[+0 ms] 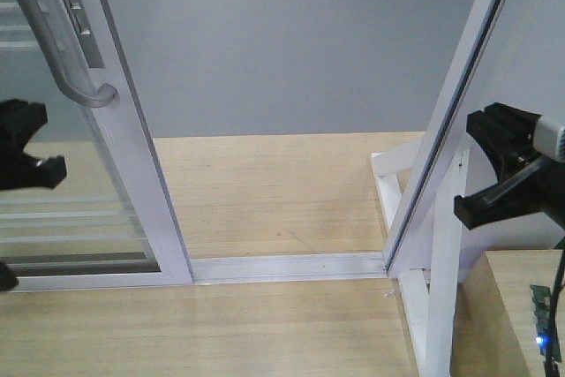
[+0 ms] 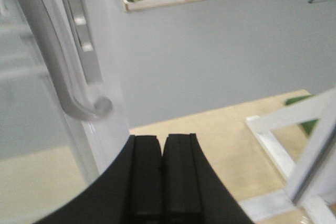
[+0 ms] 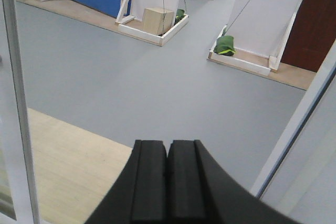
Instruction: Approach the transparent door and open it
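Note:
The transparent door (image 1: 62, 218) stands at the left, clear glass with thin white bars in a glossy white frame (image 1: 146, 183). Its curved silver-grey handle (image 1: 57, 46) is on the right stile. The doorway to the right of the stile stands open. My left gripper (image 1: 40, 161) is shut and empty, just left of the stile and below the handle. In the left wrist view my left gripper (image 2: 163, 142) is below and right of the handle (image 2: 71, 95), apart from it. My right gripper (image 1: 477, 192) (image 3: 168, 148) is shut and empty, by the slanted right-hand frame (image 1: 446, 121).
A white floor track (image 1: 291, 267) crosses the wooden floor. White support struts (image 1: 437, 253) stand at the right beside a wooden tabletop (image 1: 516, 306) with a lit circuit board (image 1: 540, 324). Grey floor (image 3: 131, 87) lies beyond, with a cardboard box (image 3: 157, 19) and a green bag (image 3: 226, 45).

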You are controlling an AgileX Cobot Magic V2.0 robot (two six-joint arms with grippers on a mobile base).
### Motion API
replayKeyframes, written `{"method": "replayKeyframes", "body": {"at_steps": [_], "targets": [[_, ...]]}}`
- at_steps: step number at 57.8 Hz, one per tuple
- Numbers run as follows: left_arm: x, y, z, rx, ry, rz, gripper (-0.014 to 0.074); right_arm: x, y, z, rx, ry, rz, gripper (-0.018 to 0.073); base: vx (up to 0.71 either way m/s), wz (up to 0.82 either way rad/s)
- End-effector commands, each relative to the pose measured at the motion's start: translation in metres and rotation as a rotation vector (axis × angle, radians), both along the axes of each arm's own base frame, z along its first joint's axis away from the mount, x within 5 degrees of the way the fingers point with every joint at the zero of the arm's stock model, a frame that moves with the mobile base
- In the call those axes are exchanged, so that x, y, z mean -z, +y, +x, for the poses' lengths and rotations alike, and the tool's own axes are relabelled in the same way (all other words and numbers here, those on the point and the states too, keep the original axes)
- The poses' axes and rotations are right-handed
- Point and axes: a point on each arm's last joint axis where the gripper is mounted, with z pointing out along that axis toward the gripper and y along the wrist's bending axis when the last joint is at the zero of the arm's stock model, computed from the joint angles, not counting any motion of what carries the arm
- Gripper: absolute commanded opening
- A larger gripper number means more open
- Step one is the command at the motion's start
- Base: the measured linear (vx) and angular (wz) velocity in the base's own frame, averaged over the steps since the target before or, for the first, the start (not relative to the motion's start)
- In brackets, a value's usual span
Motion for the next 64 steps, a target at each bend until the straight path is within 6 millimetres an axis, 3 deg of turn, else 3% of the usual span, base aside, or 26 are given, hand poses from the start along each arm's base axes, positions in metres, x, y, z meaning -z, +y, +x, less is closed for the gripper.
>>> {"method": "replayKeyframes", "body": {"at_steps": [1,11,19,55,64], "targets": [[-0.006,0.002,-0.02,-0.002,-0.073,-0.086,0.0,-0.017,-0.005,-0.014,0.004,-0.049,0.02,-0.0008,0.0,0.0],[0.012,0.008,-0.063,0.032,-0.052,-0.11,0.0,-0.022,-0.016,-0.044,0.004,-0.043,0.016,-0.0007,0.0,0.0],[0.01,0.013,-0.083,0.038,-0.147,-0.133,0.0,-0.026,-0.017,-0.048,0.003,-0.087,0.01,-0.0007,0.0,0.0],[0.008,0.015,-0.09,0.043,-0.173,-0.143,0.0,-0.026,-0.017,-0.048,0.003,-0.075,0.025,-0.0007,0.0,0.0],[0.008,0.023,-0.097,-0.024,-0.208,-0.045,0.0,-0.026,-0.017,-0.048,0.003,-0.075,0.025,-0.0007,0.0,0.0]]}}
